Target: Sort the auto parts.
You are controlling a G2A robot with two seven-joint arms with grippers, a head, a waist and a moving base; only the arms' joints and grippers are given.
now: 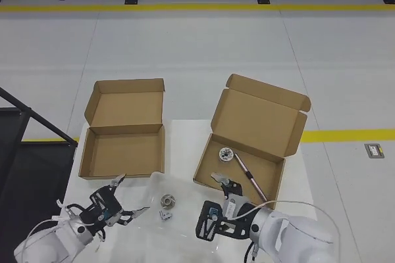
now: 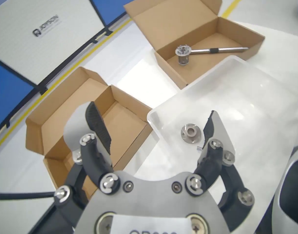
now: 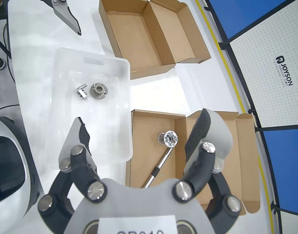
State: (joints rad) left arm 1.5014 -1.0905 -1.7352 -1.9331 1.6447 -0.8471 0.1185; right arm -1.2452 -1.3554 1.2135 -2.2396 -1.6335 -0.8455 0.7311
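Observation:
A clear plastic tray (image 1: 151, 187) in the middle of the table holds a round metal flange (image 1: 168, 199) and a small metal bracket (image 1: 164, 214). The cardboard box on the right (image 1: 273, 177) contains a toothed round part (image 1: 225, 154) and a thin metal rod (image 1: 250, 176). My left gripper (image 1: 130, 195) hangs open at the tray's left end, with the flange (image 2: 190, 133) just beyond one fingertip. My right gripper (image 3: 141, 122) is open and empty, straddling the edge between the tray (image 3: 90, 57) and the right box (image 3: 151, 127). The flange (image 3: 98, 91) and bracket (image 3: 81, 92) lie ahead of it.
An empty cardboard box (image 1: 122, 148) with its lid folded back stands at the back left, close to the tray. The white table (image 1: 184, 138) ends just behind both boxes. A black frame (image 1: 26, 112) stands off the table's left side.

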